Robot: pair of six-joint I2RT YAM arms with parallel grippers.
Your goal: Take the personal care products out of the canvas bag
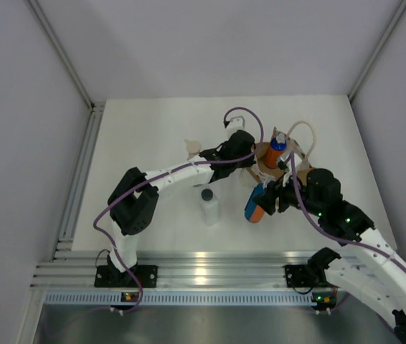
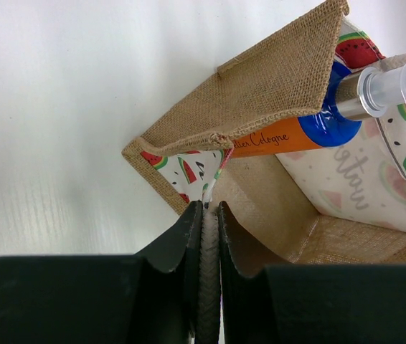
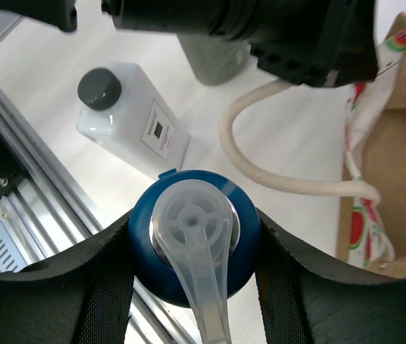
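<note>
The smooth white counter (image 1: 138, 136) carries the boxy canvas bag (image 2: 260, 93), coarse tan burlap with a watermelon-print panel, right of centre. The left claw (image 2: 208, 215) is clamped tight on its braided cream rope handle (image 2: 208, 279). An orange bottle (image 2: 275, 136) with a glossy blue cap leans inside. The right claw (image 3: 194, 265) is closed round a second orange bottle (image 1: 258, 206) just outside the bag. A flat-sided white bottle (image 3: 135, 122) with a round dark cap rests nearby.

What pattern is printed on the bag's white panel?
Panel: red-green watermelon slices, clearest in left wrist view.
</note>
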